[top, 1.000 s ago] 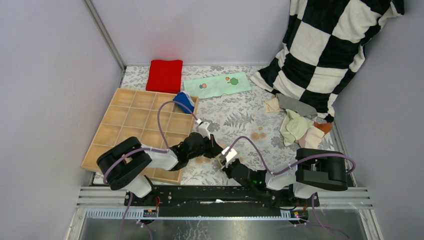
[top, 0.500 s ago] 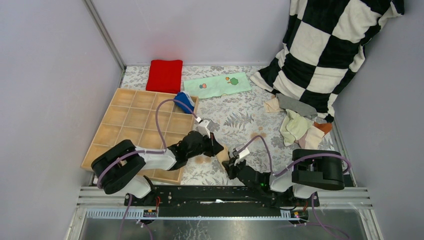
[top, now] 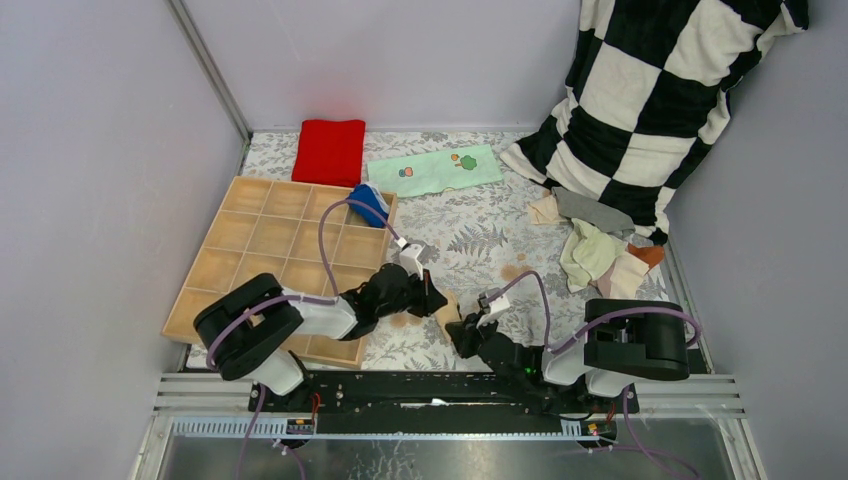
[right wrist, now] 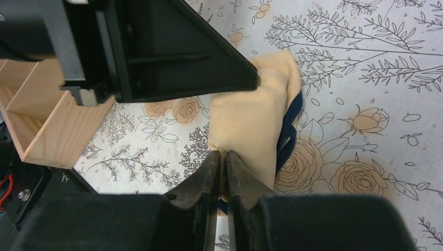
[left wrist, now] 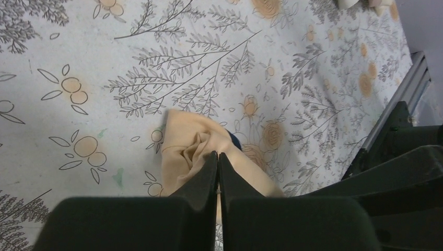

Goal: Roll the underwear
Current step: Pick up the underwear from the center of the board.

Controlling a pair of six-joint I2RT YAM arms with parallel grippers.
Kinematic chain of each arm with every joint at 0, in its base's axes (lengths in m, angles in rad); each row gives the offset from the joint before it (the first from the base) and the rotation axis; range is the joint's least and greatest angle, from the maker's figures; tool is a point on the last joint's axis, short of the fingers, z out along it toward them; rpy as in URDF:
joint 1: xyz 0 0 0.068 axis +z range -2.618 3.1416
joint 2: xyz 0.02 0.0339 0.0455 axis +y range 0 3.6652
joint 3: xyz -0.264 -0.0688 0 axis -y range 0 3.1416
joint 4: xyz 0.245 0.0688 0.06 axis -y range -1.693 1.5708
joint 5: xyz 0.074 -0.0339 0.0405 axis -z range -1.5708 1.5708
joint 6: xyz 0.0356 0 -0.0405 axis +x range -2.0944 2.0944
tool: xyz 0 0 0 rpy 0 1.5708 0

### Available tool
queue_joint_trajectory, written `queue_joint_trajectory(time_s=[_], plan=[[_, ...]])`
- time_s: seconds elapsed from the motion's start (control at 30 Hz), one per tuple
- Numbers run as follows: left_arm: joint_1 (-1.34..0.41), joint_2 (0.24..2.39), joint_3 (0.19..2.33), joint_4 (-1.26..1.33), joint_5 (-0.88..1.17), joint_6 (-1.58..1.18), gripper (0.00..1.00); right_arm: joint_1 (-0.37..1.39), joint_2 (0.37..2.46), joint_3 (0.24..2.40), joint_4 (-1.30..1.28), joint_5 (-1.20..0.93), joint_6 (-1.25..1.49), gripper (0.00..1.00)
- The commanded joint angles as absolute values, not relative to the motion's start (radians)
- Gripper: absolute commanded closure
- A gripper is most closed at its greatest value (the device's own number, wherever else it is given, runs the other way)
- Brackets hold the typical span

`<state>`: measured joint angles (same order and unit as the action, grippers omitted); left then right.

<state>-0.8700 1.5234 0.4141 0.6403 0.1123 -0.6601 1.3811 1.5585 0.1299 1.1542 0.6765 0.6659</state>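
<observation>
The tan underwear with dark trim [top: 447, 306] lies bunched on the floral cloth near the front, between both grippers. My left gripper [top: 431, 297] is shut on its far end; in the left wrist view the shut fingertips [left wrist: 218, 157] pinch a fold of the tan fabric [left wrist: 183, 141]. My right gripper [top: 463, 331] is just starting to open at its near edge, as the right wrist view [right wrist: 224, 155] shows, with the tan fabric [right wrist: 251, 120] and its dark trim [right wrist: 287, 130] just ahead. A blue striped brief [top: 368, 203] sits in the wooden tray. Several other briefs [top: 598, 255] lie heaped at right.
The wooden compartment tray [top: 270, 250] lies left of the grippers; its corner shows in the right wrist view [right wrist: 47, 130]. A red folded cloth [top: 329, 150] and a mint printed cloth [top: 433, 170] lie at the back. A checkered pillow [top: 650, 100] leans at back right.
My right gripper has hardly moved and is just starting to open at the tan underwear, which is still between the grippers. My left gripper has stayed in place.
</observation>
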Motion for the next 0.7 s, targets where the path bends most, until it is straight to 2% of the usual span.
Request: queue_joint_trajectory(time_s=[0.0, 0.27, 0.5, 0.67], plan=[[-0.876, 1.592, 0.407, 0.685, 0.117, -0.634, 0.99, 1.387, 1.497, 0.131, 1.023, 0.719, 0.714, 0.78], [-0.876, 1.678, 0.396, 0.748, 0.133, -0.652, 1.00, 1.387, 1.305, 0.195, 0.726, 0.740, 0.720, 0.54], [-0.876, 1.675, 0.400, 0.743, 0.133, -0.648, 1.00, 1.338, 1.163, 0.336, 0.279, 0.607, 0.668, 0.45], [-0.876, 1.671, 0.397, 0.744, 0.132, -0.649, 1.00, 1.234, 1.009, 0.346, 0.115, 0.472, 0.651, 0.43]])
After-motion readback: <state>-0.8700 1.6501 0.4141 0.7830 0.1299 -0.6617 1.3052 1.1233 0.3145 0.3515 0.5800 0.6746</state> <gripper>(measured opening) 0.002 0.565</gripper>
